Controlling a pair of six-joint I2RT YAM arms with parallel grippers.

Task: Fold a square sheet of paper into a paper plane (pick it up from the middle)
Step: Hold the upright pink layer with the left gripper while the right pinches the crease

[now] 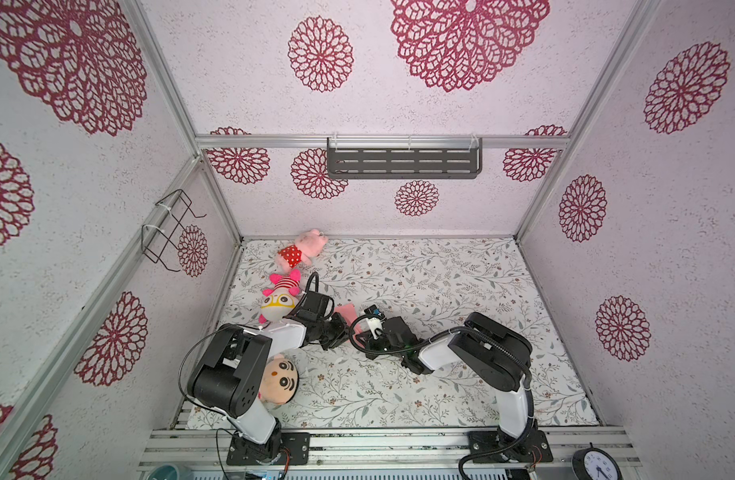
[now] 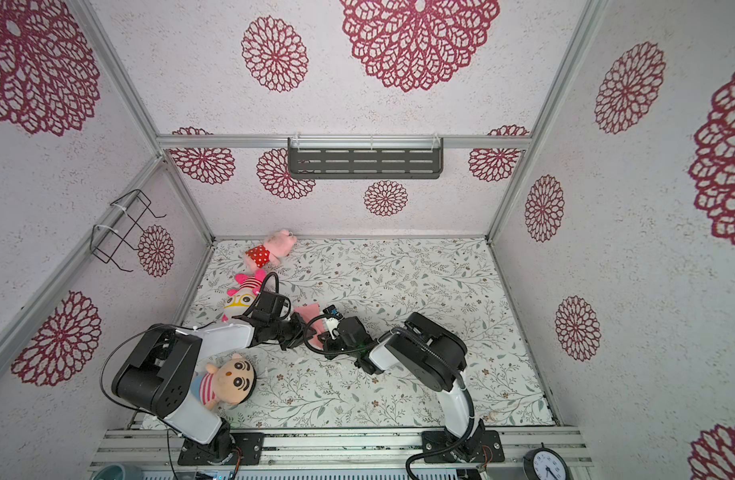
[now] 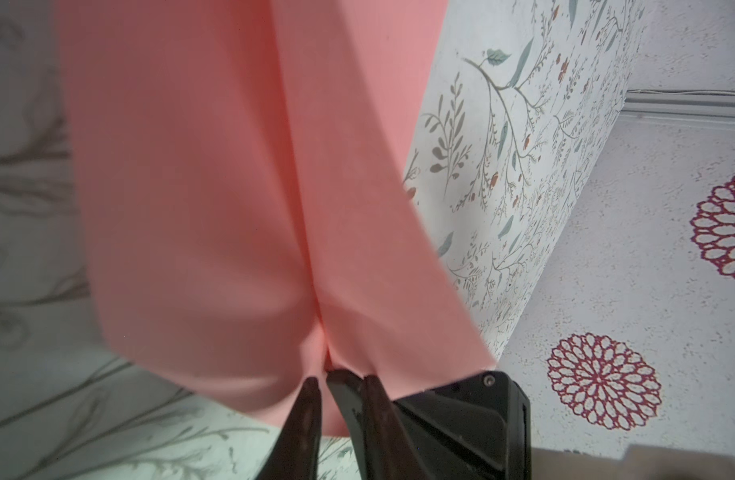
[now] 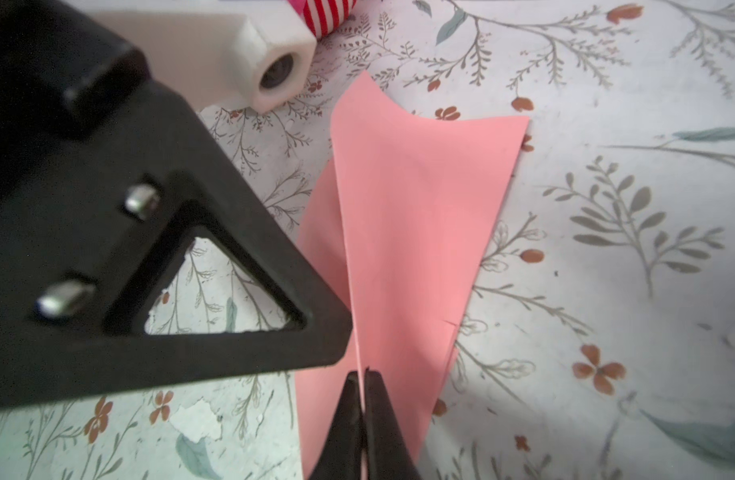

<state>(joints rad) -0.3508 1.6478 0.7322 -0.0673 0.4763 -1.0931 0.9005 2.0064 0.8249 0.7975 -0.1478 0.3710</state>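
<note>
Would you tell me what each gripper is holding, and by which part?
The right gripper pinches the pink paper along its centre fold. The left gripper's hold cannot be told.

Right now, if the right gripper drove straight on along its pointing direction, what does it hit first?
The right gripper is shut on the pink paper, which fills its line. Beyond the paper, the left gripper faces it close by, so probably that next; depth is unclear.

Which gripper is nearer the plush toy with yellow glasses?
Left. In a top view, the left gripper sits a short way right of the glasses plush, with its wrist beside the toy. The right gripper, pinching the pink paper, is farther right.
</note>
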